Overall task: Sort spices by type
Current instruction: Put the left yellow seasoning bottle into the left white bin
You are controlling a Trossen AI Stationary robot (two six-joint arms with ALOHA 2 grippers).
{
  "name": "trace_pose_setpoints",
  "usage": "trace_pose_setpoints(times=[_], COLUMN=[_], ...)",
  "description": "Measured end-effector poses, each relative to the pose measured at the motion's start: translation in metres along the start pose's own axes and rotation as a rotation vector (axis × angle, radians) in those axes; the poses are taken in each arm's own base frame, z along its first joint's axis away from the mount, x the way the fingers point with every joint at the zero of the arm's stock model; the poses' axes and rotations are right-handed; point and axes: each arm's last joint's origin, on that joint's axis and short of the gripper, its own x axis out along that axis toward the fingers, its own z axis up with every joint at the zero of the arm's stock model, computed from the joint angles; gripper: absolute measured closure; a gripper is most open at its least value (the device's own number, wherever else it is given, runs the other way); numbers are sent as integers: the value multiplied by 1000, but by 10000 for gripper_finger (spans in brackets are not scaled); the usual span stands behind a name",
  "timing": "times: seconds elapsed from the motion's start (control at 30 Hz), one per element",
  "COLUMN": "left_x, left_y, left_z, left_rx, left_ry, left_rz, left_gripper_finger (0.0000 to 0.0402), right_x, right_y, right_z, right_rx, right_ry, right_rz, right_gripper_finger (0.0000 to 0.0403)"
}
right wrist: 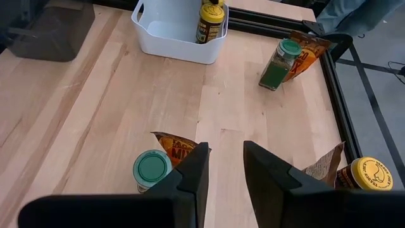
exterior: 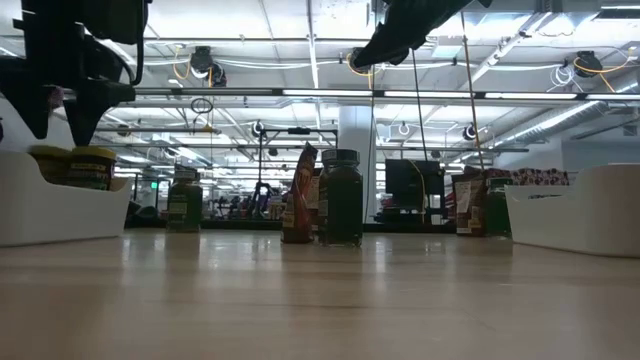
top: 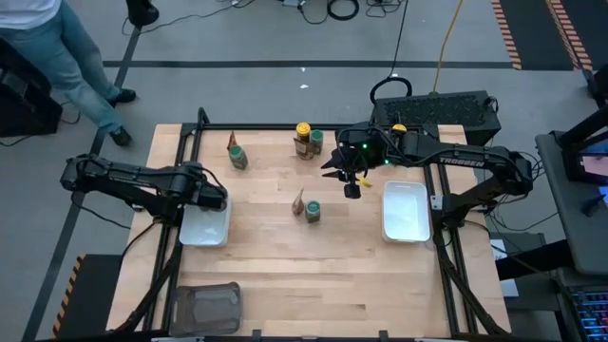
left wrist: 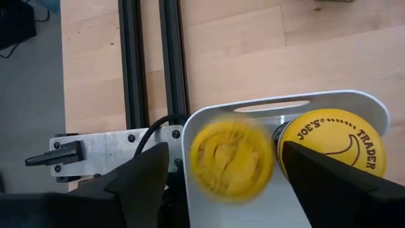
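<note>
My left gripper (left wrist: 224, 152) hovers open over the left white tray (top: 204, 228). Its fingers stand on either side of a yellow-lidded jar (left wrist: 231, 159) without touching it. That jar stands in the tray beside a second yellow-lidded jar (left wrist: 332, 145). My right gripper (right wrist: 220, 155) is nearly closed and empty, above the table's middle (top: 350, 185). Below it a green-lidded jar (right wrist: 152, 170) stands against a brown-orange packet (right wrist: 177, 145). A yellow-lidded jar (top: 303, 131), a green-lidded jar (top: 315, 142) and packets cluster near the far edge. Another green-lidded jar with a packet (top: 236, 152) stands farther left.
A white tray (top: 406, 211) sits on the table's right side, and a dark grey tray (top: 204, 306) at the near left corner. Black frame rails (left wrist: 149, 57) run along the table's edges. A person's legs (top: 81, 66) show beyond the far left corner.
</note>
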Motion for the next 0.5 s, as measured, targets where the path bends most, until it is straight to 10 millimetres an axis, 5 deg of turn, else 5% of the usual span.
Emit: trace_pose_setpoints(times=[0.27, 0.5], left_x=[-1, -26], left_y=[1, 0], left_z=[0, 11], left_rx=[17, 53], left_ry=[0, -48], left_rz=[-11, -104], left_gripper_finger=[80, 80], right_x=[0, 0], right_y=[0, 0], right_z=[0, 0], right_rx=[0, -5], right_ry=[0, -1], right_rz=[0, 0], right_gripper_finger=[321, 321])
